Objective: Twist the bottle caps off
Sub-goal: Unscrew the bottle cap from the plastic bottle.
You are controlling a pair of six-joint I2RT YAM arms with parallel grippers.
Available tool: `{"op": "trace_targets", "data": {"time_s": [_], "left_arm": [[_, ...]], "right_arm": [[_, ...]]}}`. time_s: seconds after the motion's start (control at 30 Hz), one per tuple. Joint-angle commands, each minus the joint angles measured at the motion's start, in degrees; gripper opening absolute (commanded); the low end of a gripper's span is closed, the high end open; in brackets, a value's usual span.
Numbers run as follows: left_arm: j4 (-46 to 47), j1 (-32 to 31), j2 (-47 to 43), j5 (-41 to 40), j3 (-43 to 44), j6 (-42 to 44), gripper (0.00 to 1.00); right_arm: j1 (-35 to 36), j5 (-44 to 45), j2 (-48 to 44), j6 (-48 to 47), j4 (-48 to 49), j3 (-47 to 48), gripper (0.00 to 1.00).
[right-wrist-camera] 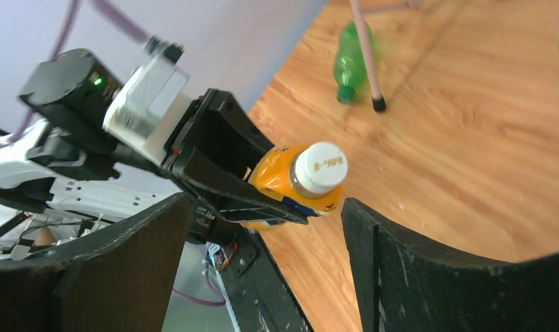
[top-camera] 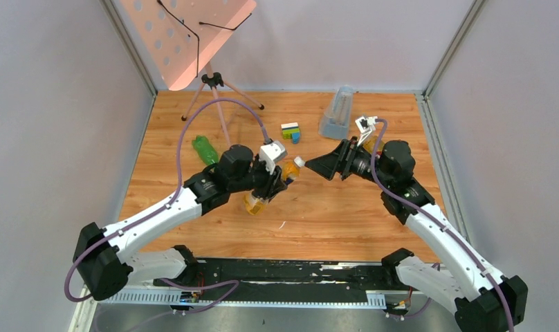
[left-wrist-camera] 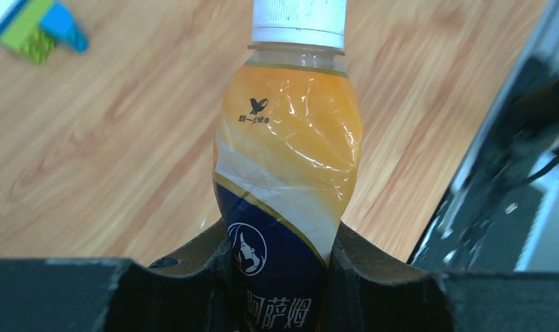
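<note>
At the far left of the table point(top-camera: 318, 214) we see a pink perforated panel point(top-camera: 194, 34) on a thin tripod, its legs planted on the wood near the back wall. Just left of one leg lies the green bottle point(top-camera: 205, 149), flat on its side, with its green cap point(right-wrist-camera: 345, 93) on and pointing towards the near edge. Neither arm touches it.

Next we come to the left gripper point(top-camera: 273, 188), which reaches in over the middle of the table. Its fingers are clamped tight on the lower body of the amber bottle with the yellow label point(left-wrist-camera: 287, 138), one on each side of the dark blue part of the label. The bottle is held off the wood and tilted, its neck pointing right, towards the other arm. Its white cap point(right-wrist-camera: 321, 167) sits on the neck.

Behind the bottle, towards the back, a small cluster of multicoloured toy bricks point(top-camera: 290, 131) rests on the table, apart from everything else. Further right and back stands a tall clear bluish container point(top-camera: 337, 113), upright.

The right gripper point(top-camera: 313, 167) faces the bottle's neck from the right. Its fingers are spread wide and hold nothing. From the right wrist camera we see the white cap in line with the gap between them, clear of both fingers. From overhead, the fingertips sit just beside the cap, and we cannot tell whether they reach it.
</note>
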Motion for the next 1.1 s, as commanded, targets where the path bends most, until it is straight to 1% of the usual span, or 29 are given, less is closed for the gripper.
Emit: {"op": "trace_targets", "data": {"time_s": [0.0,0.1,0.2,0.33,0.4,0.47,0.53,0.6,0.8,1.0,1.07], "left_arm": [[-16.4,-2.7,1.1,-9.8,2.7,14.4,0.0],[-16.6,-3.1,-0.3,-7.9,1.3,20.1,0.0],[-14.7,-4.1,-2.2,-6.2,-0.6,23.9,0.0],[-12.5,-4.4,-4.5,-3.1,-2.5,26.7,0.0],[-11.8,-4.5,-4.8,-1.7,-2.6,27.4,0.0],[-11.7,-4.7,-4.8,-0.9,-2.5,27.8,0.0],[-11.9,-4.9,-4.5,-0.7,-2.4,28.2,0.0],[-12.2,-4.9,-4.3,-0.8,-2.3,28.5,0.0],[-12.3,-5.2,-3.6,-1.0,-2.2,28.4,0.0],[-11.9,-5.4,-3.5,-0.5,-2.2,28.2,0.0],[-11.8,-5.5,-3.6,0.0,-2.2,28.1,0.0]], "right_arm": [[-2.1,-2.9,1.6,2.0,-7.1,-1.2,0.79],[-2.8,-7.2,4.3,2.1,-8.0,-1.2,0.73],[-3.0,-12.0,8.6,1.7,-8.9,-0.5,0.67],[-2.9,-21.7,15.2,1.5,-7.9,1.1,0.68],[-2.6,-24.5,17.2,2.2,-5.4,1.1,0.68],[-2.1,-26.0,18.9,2.6,-3.9,1.3,0.67],[-1.9,-26.0,19.5,2.9,-3.7,1.6,0.66],[-1.8,-26.1,19.7,3.5,-1.3,1.5,0.65],[-1.3,-26.3,21.1,3.6,-0.8,1.7,0.59],[0.3,-26.9,23.1,2.4,-1.1,2.6,0.42],[0.8,-26.3,23.2,2.0,-0.9,2.8,0.29]]}}
